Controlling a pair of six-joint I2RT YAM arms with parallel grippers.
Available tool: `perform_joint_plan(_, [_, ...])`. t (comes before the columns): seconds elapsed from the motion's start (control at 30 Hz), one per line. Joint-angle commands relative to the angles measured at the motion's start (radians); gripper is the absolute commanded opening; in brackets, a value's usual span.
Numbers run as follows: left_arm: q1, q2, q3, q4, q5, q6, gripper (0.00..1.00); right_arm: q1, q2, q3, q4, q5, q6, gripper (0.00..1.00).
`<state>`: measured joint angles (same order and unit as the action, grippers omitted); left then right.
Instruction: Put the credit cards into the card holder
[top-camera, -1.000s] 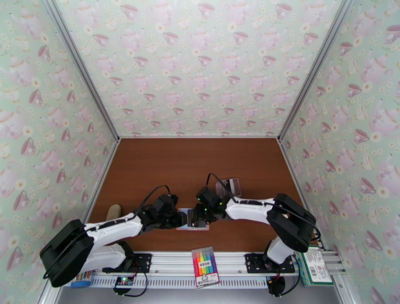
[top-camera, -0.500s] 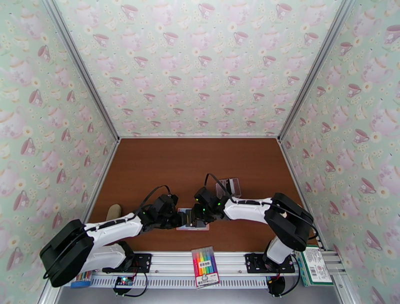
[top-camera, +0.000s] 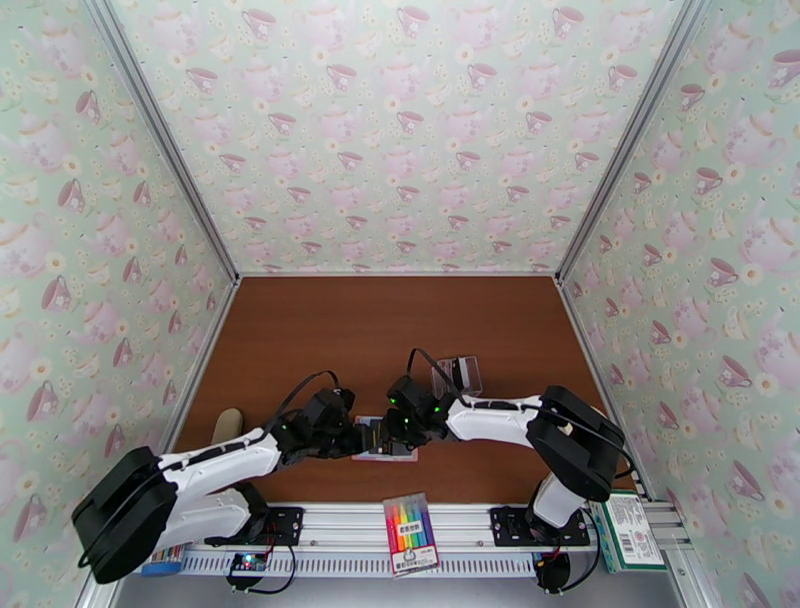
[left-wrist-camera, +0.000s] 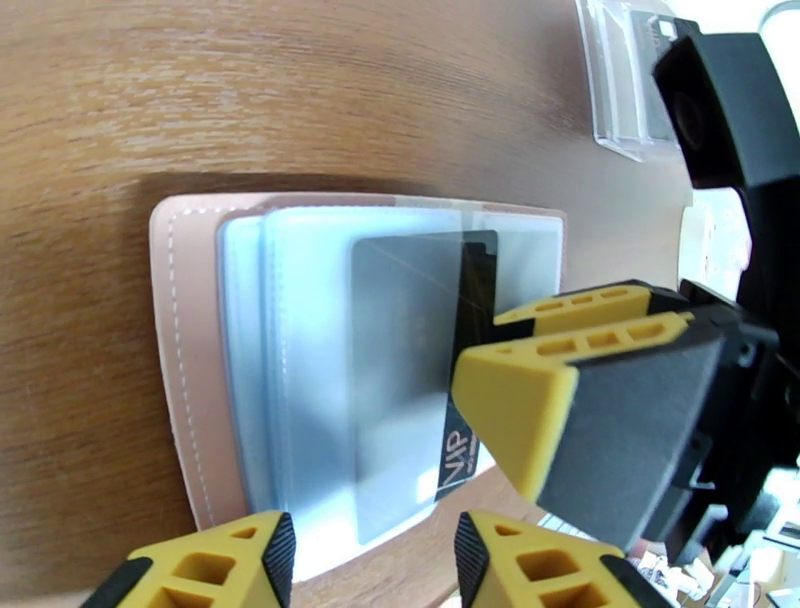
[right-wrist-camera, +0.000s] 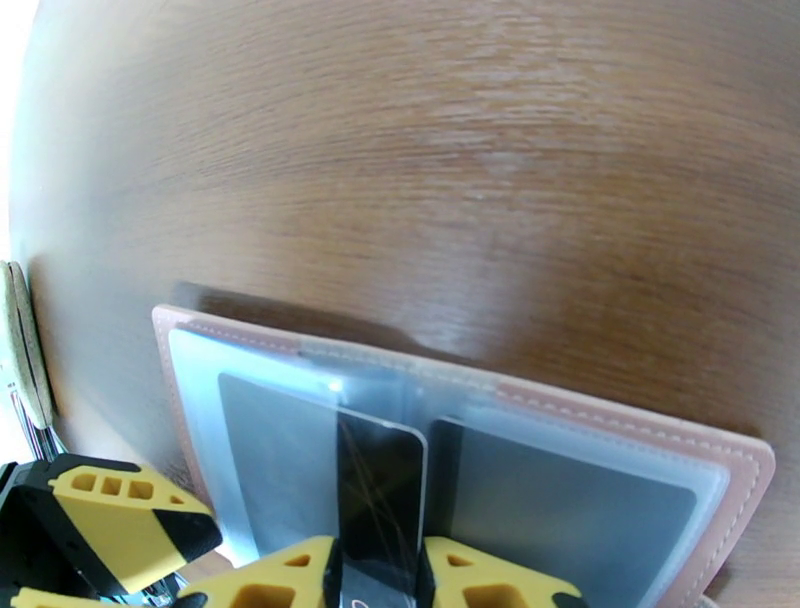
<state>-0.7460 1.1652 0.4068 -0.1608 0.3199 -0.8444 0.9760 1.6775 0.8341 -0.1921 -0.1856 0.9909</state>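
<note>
The card holder (top-camera: 385, 449) lies open on the table, pink outside with blue-grey clear sleeves (left-wrist-camera: 300, 350). My right gripper (right-wrist-camera: 380, 572) is slightly open over a black credit card (right-wrist-camera: 380, 480) that lies nearly flat in the holder's (right-wrist-camera: 640, 440) middle. From the left wrist, that card (left-wrist-camera: 400, 370) lies partly under a clear sleeve, its "VIP" end out, under the right gripper's parted fingers (left-wrist-camera: 590, 420). My left gripper (left-wrist-camera: 375, 545) is open, its fingers apart over the holder's near edge. From above, the two grippers (top-camera: 368, 440) (top-camera: 395, 436) almost meet over the holder.
A clear plastic box (top-camera: 457, 375) stands just behind the right gripper. A marker pack (top-camera: 410, 533) lies on the front rail and a green box (top-camera: 625, 535) at the right. A beige object (top-camera: 228, 423) lies by the left arm. The table's far half is bare wood.
The right gripper has edged left, closer to the left gripper. The left arm has shifted slightly and its fingers have parted a little.
</note>
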Motion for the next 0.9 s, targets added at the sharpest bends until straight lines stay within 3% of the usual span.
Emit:
perform_joint_plan(0.0, [-0.003,-0.057,0.044,-0.100,-0.055,0.052,0.52,0.009,0.026,-0.007,-0.030,0.029,0.006,0.28])
perform_joint_plan(0.17, [0.022,-0.081,0.038,-0.131,-0.062,0.061,0.51,0.009,0.029,-0.006,-0.032,0.030,0.004,0.28])
perform_joint_plan(0.67, [0.025,0.040,0.035,-0.073,-0.052,0.059,0.34,0.009,0.038,0.000,-0.020,0.011,0.012,0.26])
perform_joint_plan(0.87, [0.023,0.042,0.035,-0.064,-0.045,0.056,0.34,0.011,0.041,0.005,-0.009,-0.005,0.020,0.25])
